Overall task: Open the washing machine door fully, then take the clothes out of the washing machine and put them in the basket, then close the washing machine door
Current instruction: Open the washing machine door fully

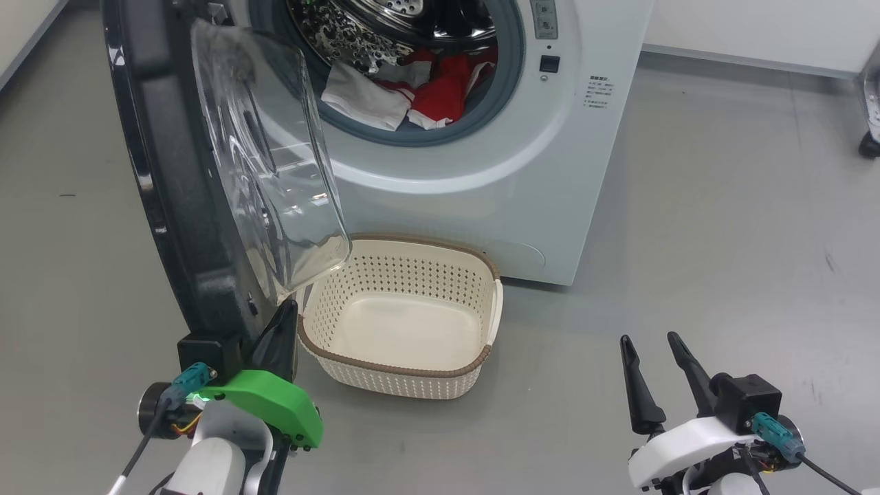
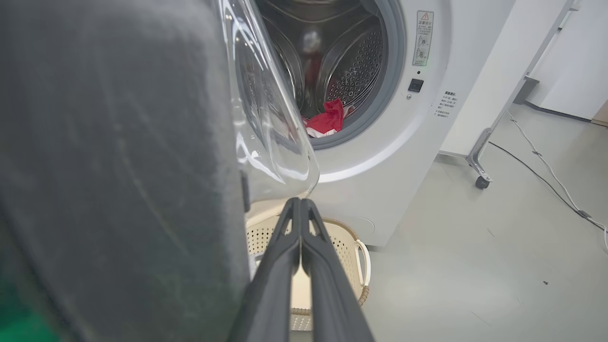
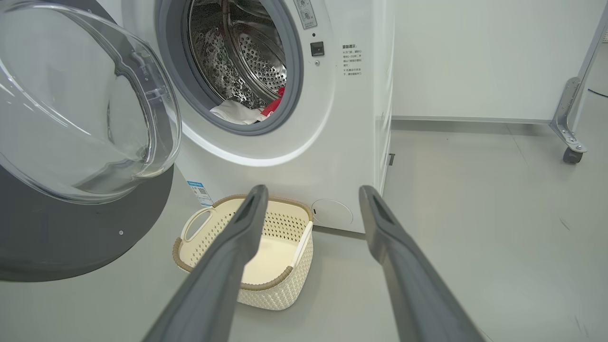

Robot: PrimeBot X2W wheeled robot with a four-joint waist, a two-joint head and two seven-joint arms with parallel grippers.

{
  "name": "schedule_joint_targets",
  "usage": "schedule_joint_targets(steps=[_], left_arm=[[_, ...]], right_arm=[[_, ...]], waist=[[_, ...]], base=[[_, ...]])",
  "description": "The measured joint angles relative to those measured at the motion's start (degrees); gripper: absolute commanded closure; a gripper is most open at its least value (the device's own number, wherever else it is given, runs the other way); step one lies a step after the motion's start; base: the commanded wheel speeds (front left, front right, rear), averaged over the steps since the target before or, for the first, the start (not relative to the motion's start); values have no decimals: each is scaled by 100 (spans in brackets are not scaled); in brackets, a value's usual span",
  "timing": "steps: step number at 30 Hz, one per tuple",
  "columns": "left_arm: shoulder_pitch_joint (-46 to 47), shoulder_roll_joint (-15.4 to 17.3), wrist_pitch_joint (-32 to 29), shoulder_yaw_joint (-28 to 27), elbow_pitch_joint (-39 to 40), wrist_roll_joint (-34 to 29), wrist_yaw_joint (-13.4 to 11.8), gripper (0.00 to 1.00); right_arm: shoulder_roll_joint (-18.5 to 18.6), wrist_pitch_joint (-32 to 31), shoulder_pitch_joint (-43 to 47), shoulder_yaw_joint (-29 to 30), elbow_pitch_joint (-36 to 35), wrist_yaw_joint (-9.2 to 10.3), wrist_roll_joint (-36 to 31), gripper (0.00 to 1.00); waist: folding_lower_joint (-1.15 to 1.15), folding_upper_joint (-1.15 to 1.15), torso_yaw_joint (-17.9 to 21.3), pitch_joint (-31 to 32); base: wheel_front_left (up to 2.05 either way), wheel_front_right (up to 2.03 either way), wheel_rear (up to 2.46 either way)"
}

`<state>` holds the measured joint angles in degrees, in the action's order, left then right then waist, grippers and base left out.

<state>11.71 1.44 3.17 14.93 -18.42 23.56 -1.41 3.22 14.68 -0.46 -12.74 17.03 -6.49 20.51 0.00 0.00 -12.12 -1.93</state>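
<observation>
1. Your left end effector, at 7 o'clock, has its fingers pressed together beside the lower edge of the open washing machine door.
2. Your right end effector, at 5 o'clock, has its fingers spread apart.
3. The clothes lie inside the washing machine at 12 o'clock, with the basket on the floor below.

Clothes in washing machine; basket before it.

washing machine door: glossy black rim, clear glass
washing machine: smooth white
drum: shiny steel
basket: perforated plastic
clothes: cloth
</observation>
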Motion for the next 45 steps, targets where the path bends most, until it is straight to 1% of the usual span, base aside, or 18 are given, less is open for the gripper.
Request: schedule_joint_targets(steps=[7, 17, 24, 41, 45], left_arm=[[2, 13, 71, -196, -19, 16, -81, 100], [9, 223, 213, -734, 20, 278, -189, 100], [41, 446, 337, -1154, 33, 372, -268, 100], [468, 710, 576, -2084, -129, 959, -341, 100], [563, 860, 577, -2265, -224, 1036, -341, 100]], right_arm=[[7, 0, 2, -65, 3, -2, -43, 0], [36, 1, -19, -159, 2, -18, -126, 0], [108, 0, -83, -202, -4, -19, -221, 0], [364, -76, -446, -191, -85, -19, -346, 0], [411, -103, -529, -189, -136, -19, -354, 0]], waist=[[0, 0, -310, -47], [0, 0, -549, -324], [0, 0, -621, -605], [0, 0, -673, -1247], [0, 0, -658, -1389]], base=[[0, 0, 0], [0, 0, 0], [0, 0, 0], [0, 0, 0], [0, 0, 0]])
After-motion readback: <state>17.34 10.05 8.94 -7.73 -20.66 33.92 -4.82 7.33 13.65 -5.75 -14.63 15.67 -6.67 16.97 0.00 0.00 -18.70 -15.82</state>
